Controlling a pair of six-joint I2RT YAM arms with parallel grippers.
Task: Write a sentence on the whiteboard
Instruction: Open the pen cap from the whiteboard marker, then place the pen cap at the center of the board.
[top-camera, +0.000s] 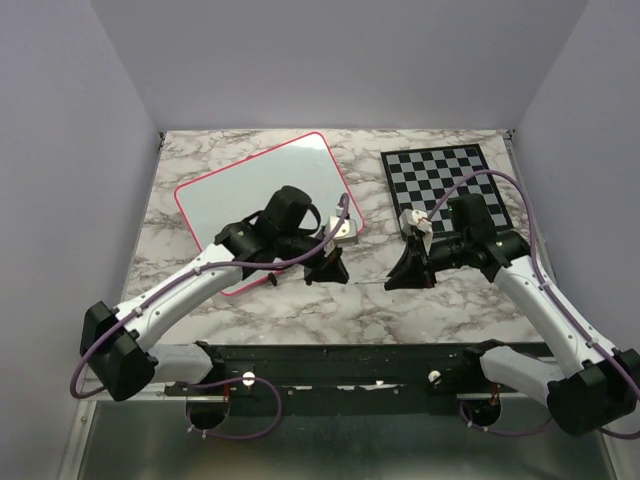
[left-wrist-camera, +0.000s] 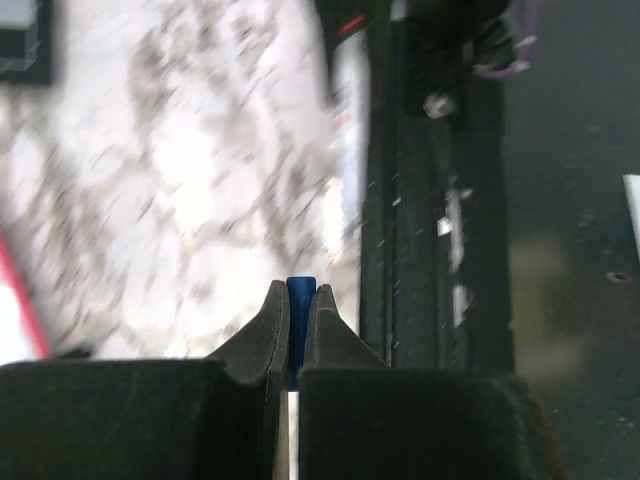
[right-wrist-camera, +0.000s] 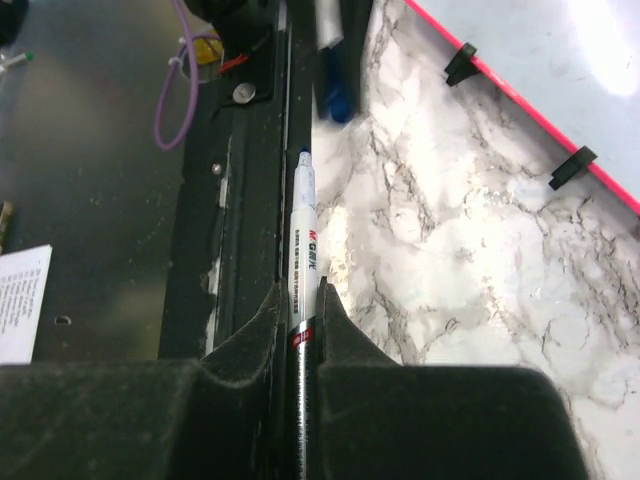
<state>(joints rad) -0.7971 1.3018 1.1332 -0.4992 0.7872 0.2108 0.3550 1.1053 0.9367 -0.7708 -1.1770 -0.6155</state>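
Observation:
The whiteboard (top-camera: 255, 185), white with a pink-red rim, lies at the back left of the marble table; no sentence shows on its bare surface. My left gripper (top-camera: 326, 270) hangs just off the board's near right corner, shut on a small blue marker cap (left-wrist-camera: 300, 300). The left wrist view is blurred. Facing it a short way to the right, my right gripper (top-camera: 405, 275) is shut on the barrel of a white marker (right-wrist-camera: 303, 230). The marker's uncapped blue tip (right-wrist-camera: 303, 155) points toward the left gripper. In the right wrist view the whiteboard's corner (right-wrist-camera: 560, 50) is at the upper right.
A grey-and-black chessboard (top-camera: 445, 180) lies at the back right, behind the right arm. Small black clips (right-wrist-camera: 460, 62) sit on the whiteboard's rim. The black mounting rail (top-camera: 350, 360) runs along the table's near edge. Grey walls close in three sides.

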